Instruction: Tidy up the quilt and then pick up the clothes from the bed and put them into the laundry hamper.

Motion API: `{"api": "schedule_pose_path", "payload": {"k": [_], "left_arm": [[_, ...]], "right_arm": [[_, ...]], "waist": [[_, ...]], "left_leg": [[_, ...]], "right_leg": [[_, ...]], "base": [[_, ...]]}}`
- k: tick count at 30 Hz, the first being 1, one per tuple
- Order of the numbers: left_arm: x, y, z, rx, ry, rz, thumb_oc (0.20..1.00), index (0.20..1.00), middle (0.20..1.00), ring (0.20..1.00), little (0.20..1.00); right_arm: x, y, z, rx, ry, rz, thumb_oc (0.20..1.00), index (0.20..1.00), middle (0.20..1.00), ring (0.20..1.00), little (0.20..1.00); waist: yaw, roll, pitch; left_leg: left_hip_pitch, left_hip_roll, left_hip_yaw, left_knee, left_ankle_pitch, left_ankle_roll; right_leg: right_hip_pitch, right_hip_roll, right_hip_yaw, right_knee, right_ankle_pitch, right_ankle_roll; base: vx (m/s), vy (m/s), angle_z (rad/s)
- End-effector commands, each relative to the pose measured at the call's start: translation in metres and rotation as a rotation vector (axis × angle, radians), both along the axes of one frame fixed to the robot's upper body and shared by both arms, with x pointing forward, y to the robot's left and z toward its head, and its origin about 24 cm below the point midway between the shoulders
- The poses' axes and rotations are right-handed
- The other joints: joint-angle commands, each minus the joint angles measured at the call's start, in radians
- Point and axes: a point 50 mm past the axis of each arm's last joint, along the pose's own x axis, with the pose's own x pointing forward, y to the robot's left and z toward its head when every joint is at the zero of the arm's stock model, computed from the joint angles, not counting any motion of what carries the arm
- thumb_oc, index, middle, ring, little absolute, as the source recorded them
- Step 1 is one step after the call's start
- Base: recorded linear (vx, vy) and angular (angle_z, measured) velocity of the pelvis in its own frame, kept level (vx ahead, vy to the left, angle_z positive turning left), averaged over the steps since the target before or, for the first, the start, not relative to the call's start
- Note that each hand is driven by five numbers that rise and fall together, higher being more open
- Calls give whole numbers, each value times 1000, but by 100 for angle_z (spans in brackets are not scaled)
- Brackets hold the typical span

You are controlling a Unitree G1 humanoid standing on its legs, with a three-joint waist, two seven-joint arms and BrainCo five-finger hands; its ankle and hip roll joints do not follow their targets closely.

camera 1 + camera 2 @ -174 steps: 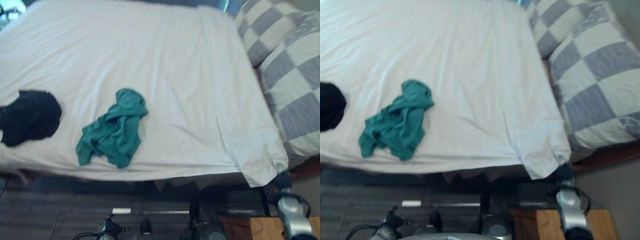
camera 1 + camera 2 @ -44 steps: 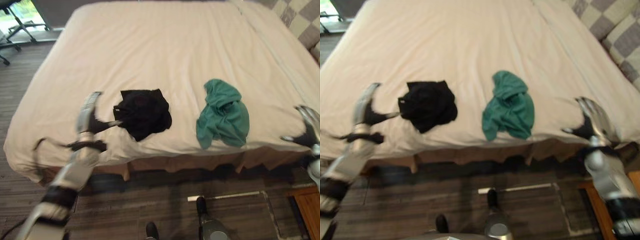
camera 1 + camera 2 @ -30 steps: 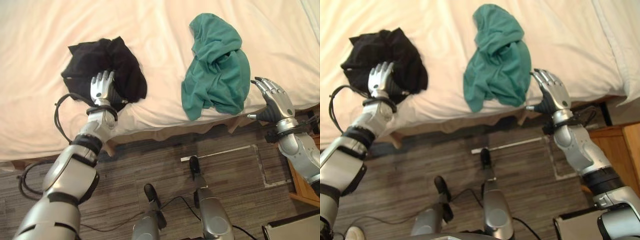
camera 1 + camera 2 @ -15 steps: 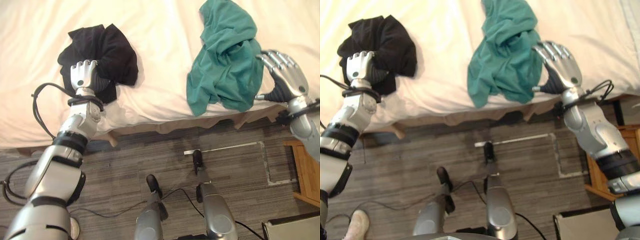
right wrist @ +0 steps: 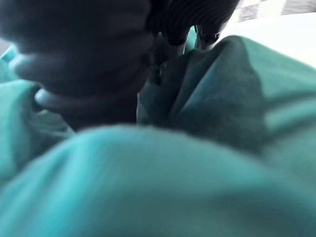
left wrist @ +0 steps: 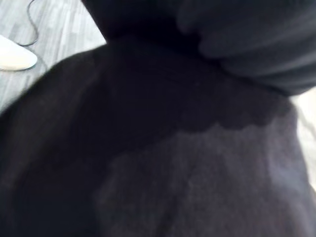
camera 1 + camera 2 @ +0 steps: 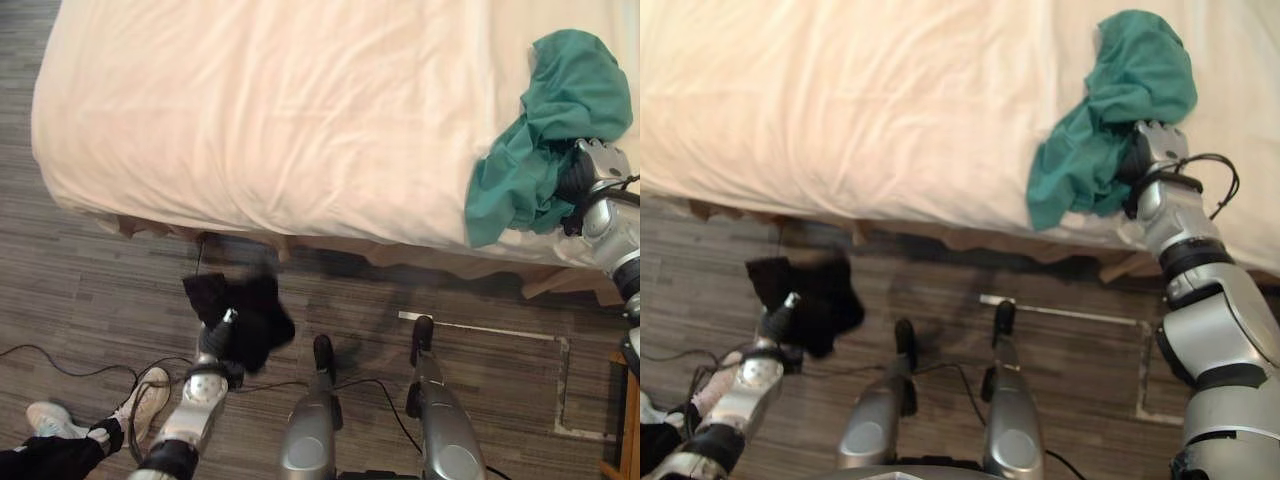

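The black garment has come off the bed and hangs over the floor, gripped in the left hand. The right hand is now closing on the teal shirt at the bed's edge. Both await a hamper.

One bed, two garments: one black garment, one green garment, and two white shoes
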Motion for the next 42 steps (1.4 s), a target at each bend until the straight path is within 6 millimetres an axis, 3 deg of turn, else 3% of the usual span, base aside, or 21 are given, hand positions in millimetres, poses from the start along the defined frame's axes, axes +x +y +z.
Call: {"api": "schedule_pose_path", "payload": {"k": [1, 4, 5, 6, 9, 10, 12, 14, 15, 17, 19, 20, 21, 22, 23, 25, 29, 33, 34, 40, 42], "left_arm": [[33, -33, 29, -102, -152, -135, 200, 200, 200, 200, 200], [29, -23, 22, -121, -107, -100, 200, 200, 200, 200, 200], [19, -20, 13, -128, -64, -95, 200, 200, 200, 200, 200], [19, -20, 13, -128, -63, -95, 200, 200, 200, 200, 200], [0, -24, 6, -170, -53, -102, 200, 200, 200, 200, 200], [-1, -24, 6, -168, -49, -101, 200, 200, 200, 200, 200], [-14, -30, 6, -196, -67, -94, 200, 200, 200, 200, 200], [-14, -29, 6, -194, -66, -92, 200, 200, 200, 200, 200], [-17, -27, 7, -178, -78, -74, 200, 200, 200, 200, 200], [-17, -26, 8, -166, -83, -65, 200, 200, 200, 200, 200], [-13, -24, 6, -156, -77, -43, 200, 200, 200, 200, 200], [-12, -24, 6, -156, -78, -44, 200, 200, 200, 200, 200], [-11, -23, 4, -157, -74, -28, 200, 200, 200, 200, 200], [-12, -26, -2, -198, -61, 6, 200, 200, 200, 200, 200], [-10, -27, -5, -221, -58, 37, 200, 200, 200, 200, 200], [-5, -27, -3, -231, -75, 61, 200, 200, 200, 200, 200], [-13, -28, -12, -301, -55, 127, 200, 200, 200, 200, 200], [-24, -28, -22, -321, -7, 162, 200, 200, 200, 200, 200], [-33, -41, -52, -170, 207, 19, 200, 200, 200, 200, 200], [-26, -44, -46, -77, 193, -39, 200, 200, 200, 200, 200], [-15, -42, -33, -44, 132, -76, 200, 200, 200, 200, 200]], "right_arm": [[-34, 9, -95, 394, 81, 67, 200, 200, 200, 200, 200], [-77, 32, -151, 694, 122, 157, 200, 200, 200, 200, 200], [-103, 45, -178, 817, 178, 182, 200, 200, 200, 200, 200], [-103, 45, -178, 817, 178, 181, 200, 200, 200, 200, 200], [-148, 98, -223, 1047, 317, 280, 200, 200, 200, 200, 200], [-149, 99, -223, 1049, 320, 280, 200, 200, 200, 200, 200], [-148, 142, -224, 1049, 356, 400, 200, 200, 200, 200, 200], [-148, 143, -225, 1049, 357, 401, 200, 200, 200, 200, 200], [-136, 154, -213, 1021, 312, 448, 200, 200, 200, 200, 200], [-130, 153, -207, 1018, 269, 443, 200, 200, 200, 200, 200], [-125, 136, -196, 1021, 169, 388, 200, 200, 200, 200, 200], [-125, 135, -196, 1021, 169, 388, 200, 200, 200, 200, 200], [-129, 129, -197, 1049, 145, 357, 200, 200, 200, 200, 200], [-137, 119, -203, 1124, 118, 290, 200, 200, 200, 200, 200], [-140, 114, -208, 1169, 106, 245, 200, 200, 200, 200, 200], [-143, 110, -216, 1214, 111, 197, 200, 200, 200, 200, 200], [-151, 111, -237, 1222, 203, 126, 200, 200, 200, 200, 200], [-150, 111, -243, 1222, 238, 102, 200, 200, 200, 200, 200], [-193, 73, -285, 973, 509, -95, 200, 200, 200, 200, 200], [-178, 79, -273, 943, 476, -28, 200, 200, 200, 200, 200], [-169, 74, -259, 887, 435, 14, 200, 200, 200, 200, 200]], "waist": [[-27, 1, -53], [-131, 5, -100], [-144, -4, -128], [-143, -4, -129], [-163, -38, -183], [-164, -41, -185], [-115, -80, -195], [-118, -83, -194], [-73, -83, -189], [-56, -80, -189], [-38, -63, -199], [-41, -62, -202], [-43, -47, -204], [-66, -31, -211], [-75, -34, -212], [-74, -46, -219], [-54, -68, -251], [-42, -73, -290], [-34, -41, -283], [-33, -29, -250], [-16, -37, -212]], "left_leg": [[-17, 104, 161, 13, 22, -68], [70, 194, 409, 62, 25, -85], [98, 207, 427, 72, 25, -94], [97, 207, 428, 72, 25, -94], [123, 169, 414, 79, -14, -60], [123, 167, 413, 80, -16, -58], [143, 119, 371, 84, -73, -8], [144, 114, 370, 83, -74, -5], [148, 101, 328, 65, -78, 11], [143, 93, 287, 45, -76, 15], [107, 51, 156, 24, -55, 22], [101, 51, 152, 23, -52, 22], [95, 27, 91, 16, -58, 28], [105, -19, -28, 8, -71, 35], [122, -52, -81, 3, -84, 39], [139, -93, -150, -2, -102, 51], [162, -119, -225, 8, -115, 56], [186, -118, -214, 13, -122, 52], [247, -118, -206, -5, -136, 77], [253, -100, -205, 20, -130, 65], [174, -109, -195, 203, -124, 31]], "right_leg": [[87, -156, -126, 15, -102, 145], [138, -208, -219, 45, -104, 159], [167, -213, -238, 56, -110, 160], [166, -213, -238, 56, -110, 160], [223, -258, -259, 111, -85, 166], [225, -261, -260, 111, -85, 166], [250, -310, -278, 227, 19, 166], [251, -314, -279, 229, 20, 166], [250, -342, -294, 294, 88, 166], [264, -343, -289, 301, 74, 166], [243, -262, -153, 267, -40, 166], [239, -262, -156, 266, -39, 166], [233, -197, -88, 240, -140, 154], [194, -63, 85, 209, -256, 122], [183, -14, 174, 183, -267, 115], [171, 22, 227, 145, -247, 91], [250, 5, 168, 101, -233, 86], [300, -1, 160, 43, -212, 87], [368, 61, 89, 38, -266, 31], [343, 71, 69, 96, -305, 9], [363, 67, 58, 76, -308, -3]], "base": [[-33, 20, 52], [111, 117, 146], [83, 85, 149], [141, 160, 85], [125, 237, 70], [45, 199, 54], [-2, 176, 77], [-5, 61, 90], [18, 43, 80], [96, 89, 73], [234, 135, 155], [249, 107, 201], [402, 114, 246], [527, 146, 209], [459, 99, 257], [210, -30, 250], [140, -117, 183], [137, -43, 47], [39, -6, -17], [50, -46, 3], [10, -147, 6]]}}
